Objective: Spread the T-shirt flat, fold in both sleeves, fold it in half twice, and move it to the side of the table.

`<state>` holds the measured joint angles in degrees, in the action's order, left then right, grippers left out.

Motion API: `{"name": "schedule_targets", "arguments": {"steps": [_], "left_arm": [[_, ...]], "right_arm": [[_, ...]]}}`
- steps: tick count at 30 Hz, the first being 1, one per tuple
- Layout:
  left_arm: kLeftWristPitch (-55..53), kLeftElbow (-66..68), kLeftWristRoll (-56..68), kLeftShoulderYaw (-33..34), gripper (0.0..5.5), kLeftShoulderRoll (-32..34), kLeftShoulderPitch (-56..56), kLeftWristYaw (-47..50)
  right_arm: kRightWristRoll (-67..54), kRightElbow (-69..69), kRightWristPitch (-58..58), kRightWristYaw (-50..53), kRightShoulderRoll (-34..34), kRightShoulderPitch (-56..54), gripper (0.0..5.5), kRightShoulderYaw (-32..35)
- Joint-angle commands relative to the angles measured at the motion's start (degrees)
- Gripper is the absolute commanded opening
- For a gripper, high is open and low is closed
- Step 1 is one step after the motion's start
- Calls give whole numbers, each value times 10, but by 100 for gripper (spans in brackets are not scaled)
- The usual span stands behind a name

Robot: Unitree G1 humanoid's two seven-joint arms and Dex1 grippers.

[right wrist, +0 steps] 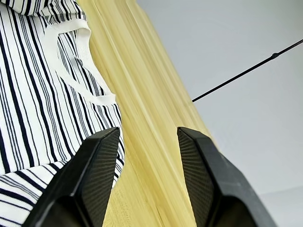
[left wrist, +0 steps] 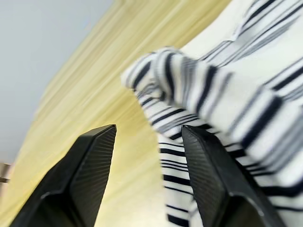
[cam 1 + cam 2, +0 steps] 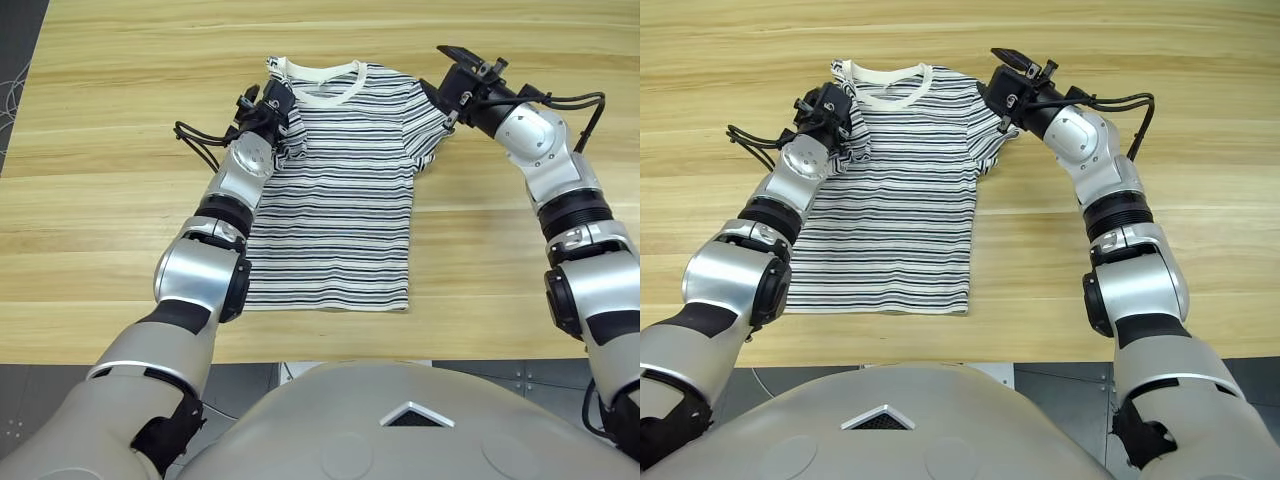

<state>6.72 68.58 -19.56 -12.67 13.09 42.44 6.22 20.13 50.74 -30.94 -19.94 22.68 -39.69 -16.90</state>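
The striped T-shirt (image 3: 335,200) lies on the wooden table (image 3: 100,200), its hem (image 3: 330,303) close to the near edge. Bare wood runs wide on both sides and beyond the collar (image 3: 322,80). Its long axis runs from near edge to far, collar pointing away from the robot. The left gripper (image 2: 149,130) stands spread at the left shoulder, one finger over cloth, the other over wood, the bunched left sleeve (image 2: 165,71) just past the tips. The right gripper (image 1: 147,130) is spread too, gripping nothing, beside the right shoulder, near the nearly flat right sleeve (image 3: 432,135)
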Motion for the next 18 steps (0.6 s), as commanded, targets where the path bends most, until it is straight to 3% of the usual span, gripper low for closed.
{"name": "schedule_targets", "arguments": {"steps": [1,11,14,18], "left_arm": [[3,-15,-20,-7,255,17,16,31],[8,-11,-30,-15,255,6,19,35],[22,-33,-9,16,255,24,27,57],[30,-51,49,98,255,95,51,79]], "right_arm": [[6,-3,-2,3,5,1,228,0],[12,4,3,3,4,0,228,-4],[-85,-8,59,-87,-16,13,228,42],[-268,-3,252,-251,-12,-8,228,152]]}}
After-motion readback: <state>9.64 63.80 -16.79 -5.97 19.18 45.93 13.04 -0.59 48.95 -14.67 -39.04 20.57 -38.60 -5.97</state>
